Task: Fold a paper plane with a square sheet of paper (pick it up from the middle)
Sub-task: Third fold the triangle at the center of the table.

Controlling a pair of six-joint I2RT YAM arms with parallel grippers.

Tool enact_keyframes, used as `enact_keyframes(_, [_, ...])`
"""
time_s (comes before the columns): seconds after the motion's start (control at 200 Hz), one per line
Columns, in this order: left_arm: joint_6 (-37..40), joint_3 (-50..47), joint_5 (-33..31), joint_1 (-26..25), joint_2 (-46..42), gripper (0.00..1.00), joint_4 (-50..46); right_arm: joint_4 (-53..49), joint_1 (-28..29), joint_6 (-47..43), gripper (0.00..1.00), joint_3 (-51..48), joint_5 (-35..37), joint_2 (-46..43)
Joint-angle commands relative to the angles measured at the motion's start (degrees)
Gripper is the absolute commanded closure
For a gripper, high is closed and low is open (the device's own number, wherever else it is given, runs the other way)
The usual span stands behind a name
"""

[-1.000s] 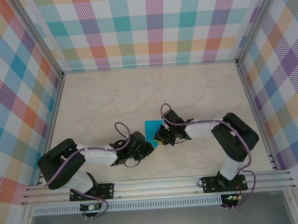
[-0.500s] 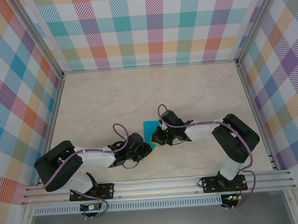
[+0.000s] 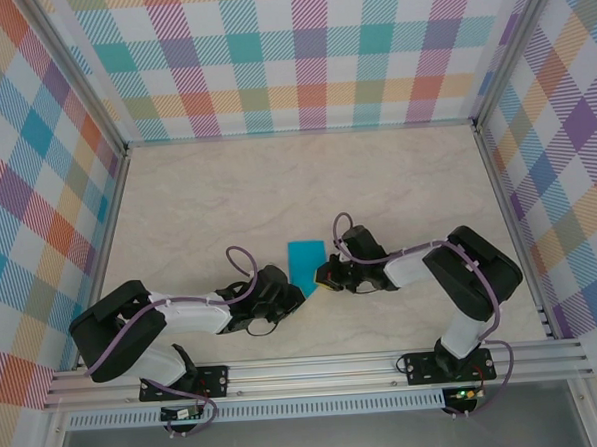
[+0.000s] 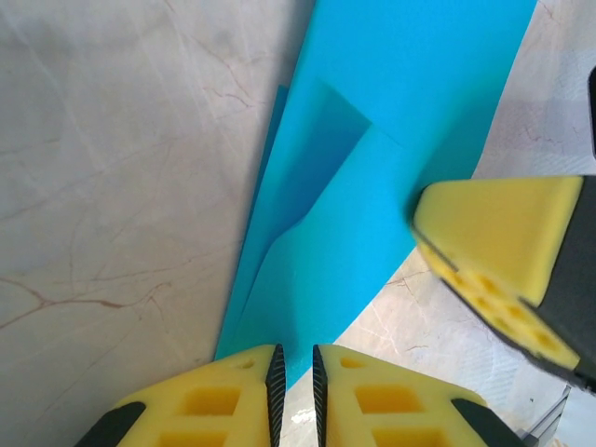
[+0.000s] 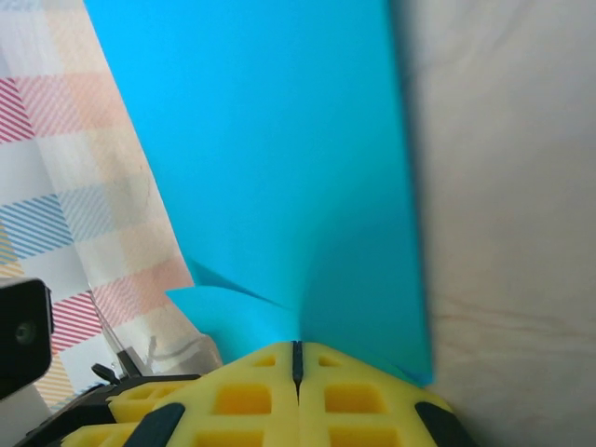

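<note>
Near the front middle of the table [image 3: 227,197], what do we mark as item one? (Student)

We mark the square sheet of paper [image 3: 305,254], teal-blue and matte. Seen from above it is narrower than square. The left wrist view shows a folded flap along one long side. The sheet sits between the two arms, with its near end at the grippers and its far end pointing toward the plaid wall [image 3: 310,53] at the back. (Tutor)

How do we label the right gripper [image 3: 323,276]? (Student)

We label it as shut at the sheet's edge. In the right wrist view its yellow pads [image 5: 265,368] meet with no gap. The paper lies at their tips and is creased just beside them. (Tutor)

And the left gripper [image 3: 298,292]? (Student)

In its own wrist view the fingers stand nearly together, with a thin slit between them. The sheet's near corner runs down to that slit. Whether the corner is pinched we cannot tell. In the same view we also see one finger of the right gripper at the sheet's opposite edge, just beside the left fingers. (Tutor)
</note>
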Motion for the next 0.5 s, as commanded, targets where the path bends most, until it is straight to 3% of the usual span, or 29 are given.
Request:
enact_keyframes(0.0, [-0.28, -2.27, -1.8, 0.42, 1.69, 0.81, -8.54, -1.51, -3.62, -3.3, 0.97, -2.23, 5.48, -0.26])
enact_keyframes(0.3, [-0.14, -2.36, -1.92, 0.44, 1.31, 0.81, -8.79, -1.61, -4.6, -4.94, 0.93, -1.19, 3.46, -6.38])
enact_keyframes(0.495, [0.07, -2.27, -2.16, 0.41, 0.93, 0.81, -9.48, -3.97, -1.72, -5.7, 0.9, 1.87, 0.44, -7.7])
